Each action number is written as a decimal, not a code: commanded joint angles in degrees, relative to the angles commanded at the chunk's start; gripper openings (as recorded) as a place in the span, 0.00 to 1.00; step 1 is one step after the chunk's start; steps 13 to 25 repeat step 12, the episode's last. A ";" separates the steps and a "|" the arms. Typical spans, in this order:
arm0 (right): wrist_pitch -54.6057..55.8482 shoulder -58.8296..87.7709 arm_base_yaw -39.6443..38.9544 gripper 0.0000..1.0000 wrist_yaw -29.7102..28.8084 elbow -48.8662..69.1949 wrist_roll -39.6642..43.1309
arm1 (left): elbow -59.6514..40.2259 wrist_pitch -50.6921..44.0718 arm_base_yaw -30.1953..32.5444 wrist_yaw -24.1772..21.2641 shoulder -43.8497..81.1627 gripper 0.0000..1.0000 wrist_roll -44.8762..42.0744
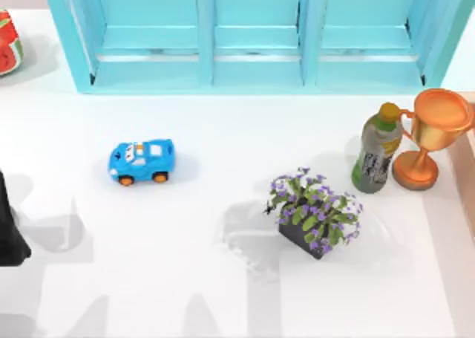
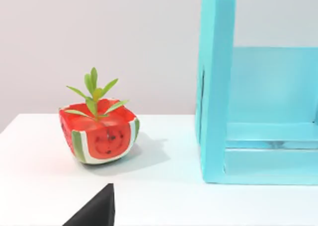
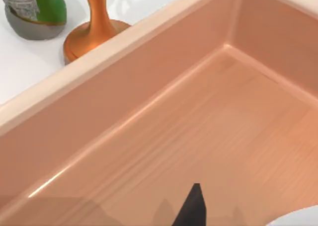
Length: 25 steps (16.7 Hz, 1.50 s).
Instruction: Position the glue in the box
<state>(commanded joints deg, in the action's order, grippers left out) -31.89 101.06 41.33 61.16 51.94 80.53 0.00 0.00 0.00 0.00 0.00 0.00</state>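
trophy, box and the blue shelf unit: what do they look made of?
Trophy: looks like polished copper-orange metal, or metallic-coated plastic; bright highlights on cup and base.
Box: looks like light, smooth-finished wood; faint straight grain lines on its floor, soft sheen along the inner corner.
Shelf unit: looks like turquoise-painted board; flat even colour, no grain, mild gloss on the shelf edges. Painted wood or plastic, can't tell.

We see a smooth, matt white table (image 1: pixel 223 293). The box (image 3: pixel 164 136) looks like pale wood with fine grain and a soft sheen along its inner edge. The trophy (image 1: pixel 430 134) looks like glossy orange metal. The toy car (image 1: pixel 141 160) reads as shiny blue plastic. The cabinet (image 1: pixel 256 63) seems painted turquoise wood, satin. The watermelon pot (image 2: pixel 98 136) looks glazed.
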 joint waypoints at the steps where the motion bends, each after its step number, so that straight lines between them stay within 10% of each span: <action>1: 0.00 0.00 0.00 0.60 0.00 0.00 0.00 | 0.00 0.00 0.00 0.00 0.00 1.00 0.00; 7: 0.00 0.00 0.00 1.00 0.00 0.00 0.00 | 0.00 0.00 0.00 0.00 0.00 1.00 0.00; 25: 0.00 0.00 0.00 1.00 0.00 0.00 0.00 | 0.00 0.00 0.00 0.00 0.00 1.00 0.00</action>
